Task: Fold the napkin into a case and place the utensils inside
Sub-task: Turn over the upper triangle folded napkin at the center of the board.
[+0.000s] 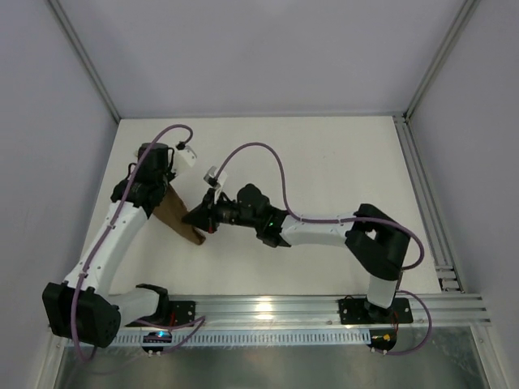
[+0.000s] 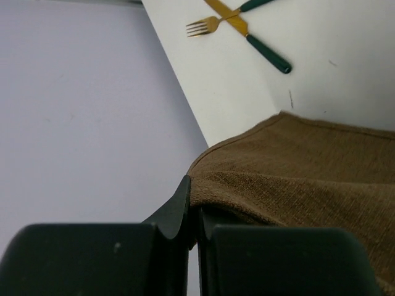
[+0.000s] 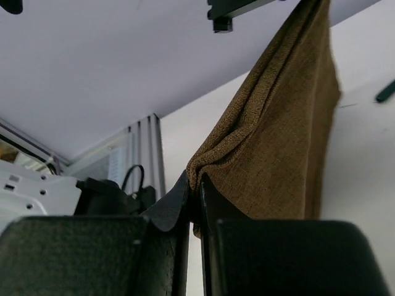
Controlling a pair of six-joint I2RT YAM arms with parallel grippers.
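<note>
The brown napkin [image 1: 180, 217] hangs lifted off the white table, stretched between both grippers. My left gripper [image 2: 192, 198] is shut on one edge of the napkin [image 2: 308, 160], with the cloth pinched between its jaws. My right gripper [image 3: 195, 186] is shut on a bunched corner of the napkin [image 3: 278, 142], which rises from there toward the left arm. From above, the left gripper [image 1: 169, 188] is at the cloth's far end and the right gripper [image 1: 197, 217] at its near end. The utensils lie crossed on the table: a gold fork [image 2: 203, 26] and a dark-handled piece [image 2: 266, 53].
White walls close in the table at the back and both sides. A metal rail [image 1: 442, 235] runs along the right edge, another [image 1: 324, 308] along the near edge by the arm bases. Purple cables [image 1: 268, 158] loop above the arms.
</note>
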